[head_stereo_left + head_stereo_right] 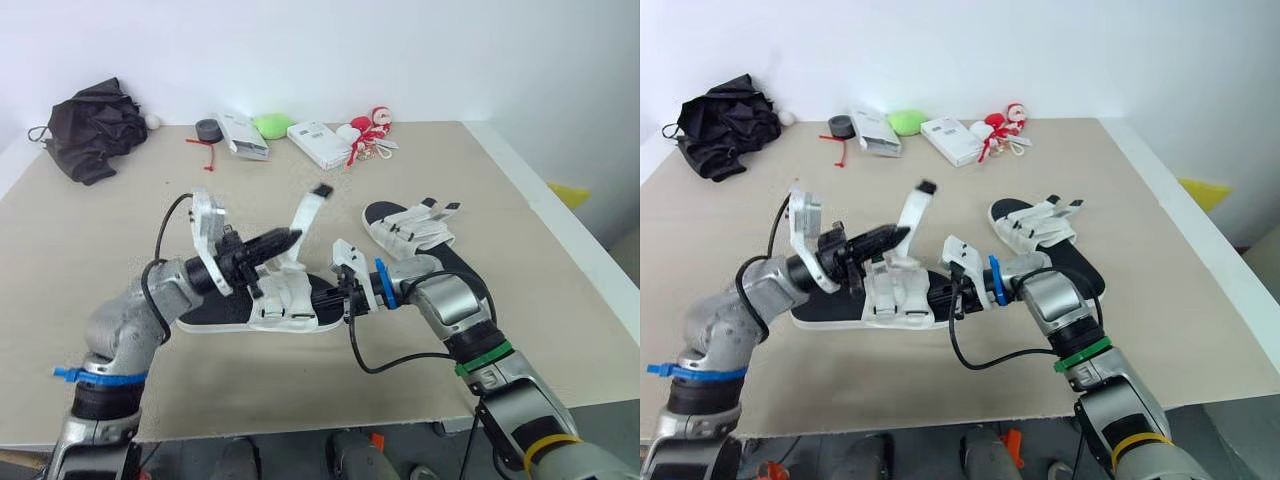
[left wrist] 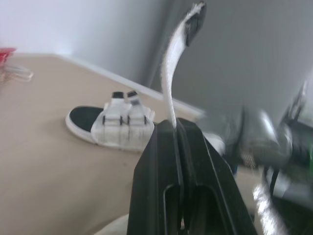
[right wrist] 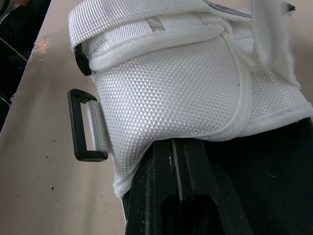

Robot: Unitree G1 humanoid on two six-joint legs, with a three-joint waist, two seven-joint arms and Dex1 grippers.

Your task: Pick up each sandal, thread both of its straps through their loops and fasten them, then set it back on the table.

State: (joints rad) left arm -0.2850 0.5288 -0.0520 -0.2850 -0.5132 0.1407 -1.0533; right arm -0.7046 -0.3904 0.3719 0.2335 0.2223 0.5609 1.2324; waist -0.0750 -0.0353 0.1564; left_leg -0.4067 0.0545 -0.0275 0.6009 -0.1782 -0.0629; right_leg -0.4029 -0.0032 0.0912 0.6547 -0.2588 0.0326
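Sandal (image 1: pixel 262 308) on the table (image 1: pixel 100 240), held between my two grippers.
A far sandal (image 1: pixel 415 235) lies just beyond my right gripper (image 1: pixel 343 300), whose fingers are clamped on the near one's white upper; my left gripper (image 1: pixel 292 238) pinches its free strap (image 1: pixel 308 212) upright, with a black loop (image 3: pixel 83 126) beside the right fingertips.

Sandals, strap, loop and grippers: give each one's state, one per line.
near sandal, on table, one strap undone.
far sandal, flat on table, straps fastened.
loose strap, upright, pinched.
black loop, empty.
left gripper, shut on loose strap.
right gripper, shut on near sandal.
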